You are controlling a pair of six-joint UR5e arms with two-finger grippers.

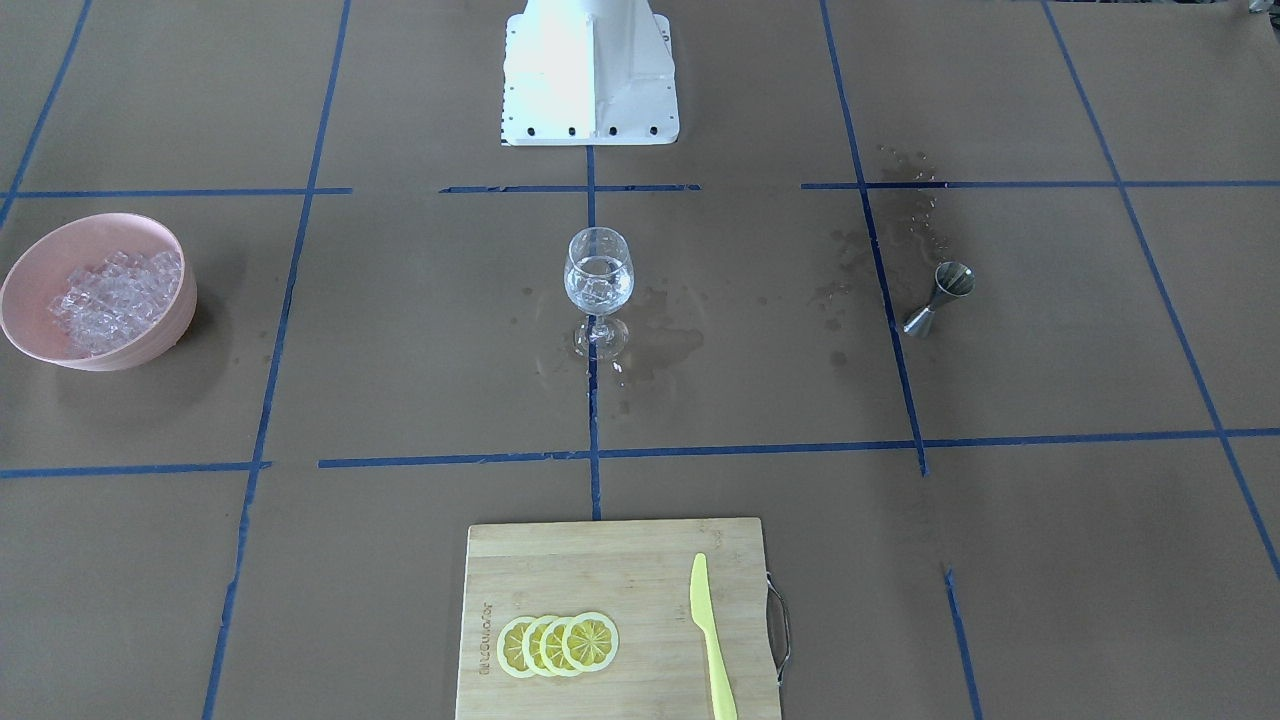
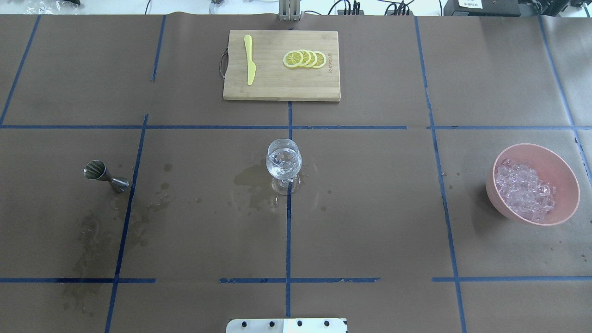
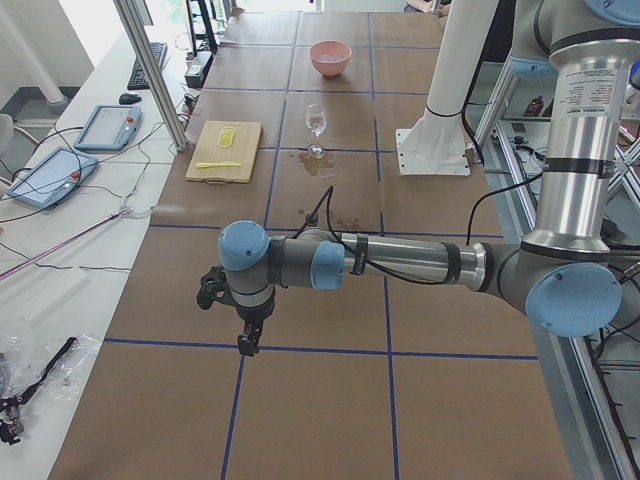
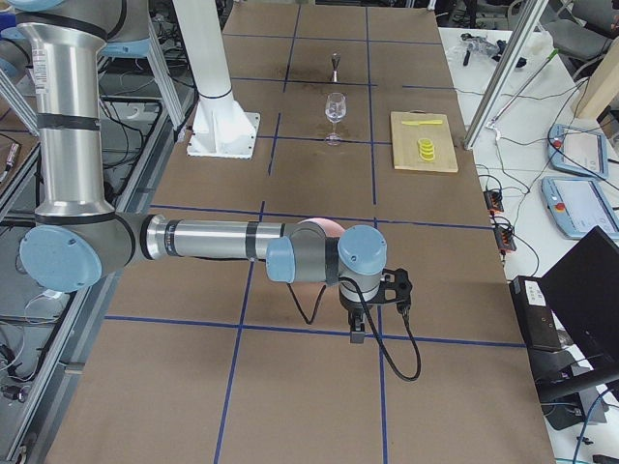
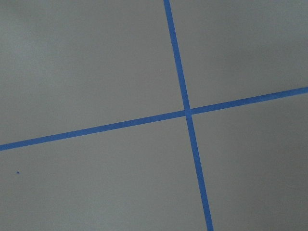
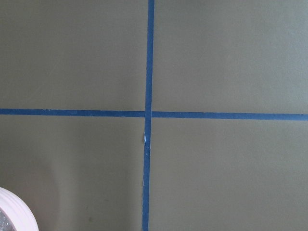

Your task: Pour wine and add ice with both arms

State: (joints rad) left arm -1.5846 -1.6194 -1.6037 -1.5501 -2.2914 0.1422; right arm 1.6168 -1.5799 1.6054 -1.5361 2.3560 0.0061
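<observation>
Exterior front-facing view: a wine glass [image 1: 598,285] stands upright at the centre of the brown-papered tabletop [image 1: 400,600]. It holds the wine [image 1: 598,270], a clear liquid, with what seem to be a few cubes in it. Wet stains [image 1: 668,345] darken the paper around its foot. At 9 o'clock a pink bowl [image 1: 25,270] holds the ice [image 1: 112,292] in a pile. At 3 o'clock stands a steel jigger [image 1: 940,298]. At 6 o'clock a wooden cutting board [image 1: 620,570] carries overlapping lemon slices [image 1: 558,645] and a yellow knife [image 1: 710,640]. At 12 o'clock is the white base block [image 1: 590,75].

Overhead exterior view: the glass is central, the bowl at 3 o'clock, the jigger at 9 o'clock, the board at 12 o'clock.

Exterior left view: the near left arm [image 3: 400,265] reaches level over bare paper, well apart from the glass. The left fingers [image 3: 246,345] point down; I cannot tell whether they are spread or pressed together.

Exterior right view: the near right arm [image 4: 203,240] reaches level in front of the bowl. The right fingers [image 4: 356,333] point down, state unclear.

Left wrist-mounted view: crossing blue tape lines on paper.

Right wrist-mounted view: another tape cross, with the bowl's rim at 7 o'clock.
</observation>
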